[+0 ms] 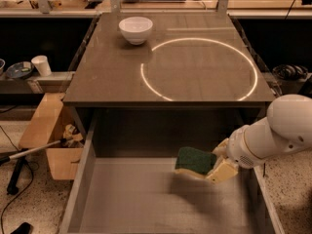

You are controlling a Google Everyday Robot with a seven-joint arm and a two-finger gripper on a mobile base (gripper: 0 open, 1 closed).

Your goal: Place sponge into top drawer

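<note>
The sponge [195, 161], dark green on top with a pale yellow base, is held in my gripper [210, 165] over the right part of the open top drawer [122, 204]. The gripper's cream fingers [223, 170] are shut on the sponge's right side, and the white arm comes in from the right. The sponge hangs a little above the drawer's flat grey bottom, level, near the drawer's back. The drawer is pulled out under the table's front edge.
A white bowl [135, 29] stands at the table's [122, 77] back left, beside a bright ring of light [200, 69]. A wooden box [48, 135] with clutter sits on the floor left of the drawer. A paper cup [41, 65] stands on a left shelf.
</note>
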